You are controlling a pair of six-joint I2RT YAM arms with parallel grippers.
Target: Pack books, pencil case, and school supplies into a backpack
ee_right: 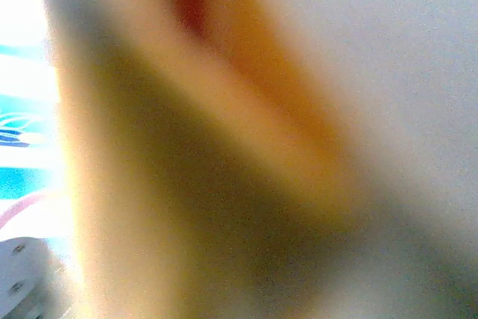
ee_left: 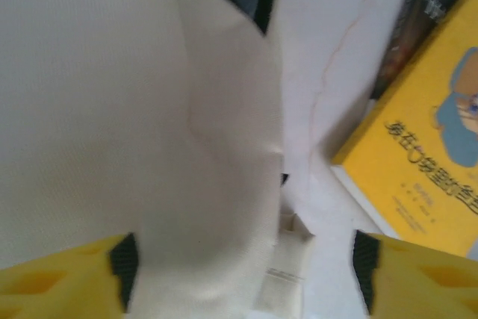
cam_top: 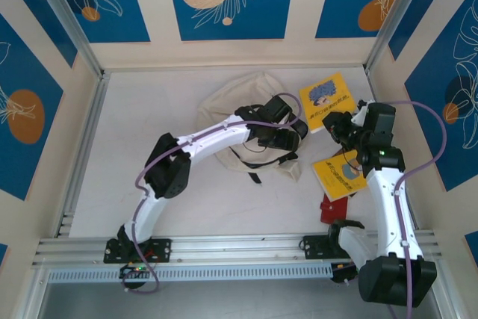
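The cream-white backpack [cam_top: 228, 102] lies crumpled mid-table. My left gripper [cam_top: 287, 138] hovers over its right edge. In the left wrist view the jaws of that gripper [ee_left: 245, 274] stand open around a fold of the backpack [ee_left: 112, 110]; the left pad [ee_left: 124, 263] is against the cloth and the right pad is apart from it. A yellow book with a grey-blue picture [cam_top: 326, 100] lies flat at the right, on a black book [ee_left: 418, 13]. My right gripper [cam_top: 337, 126] is shut on a second yellow book [cam_top: 337, 175], which is a close yellow blur [ee_right: 209, 184] in the right wrist view.
A red and black book [cam_top: 328, 207] lies by the right arm's base. Dark straps [cam_top: 250, 162] trail from the backpack's near side. Metal rails [cam_top: 82, 147] and side walls fence the table on the left, the right and the near edge.
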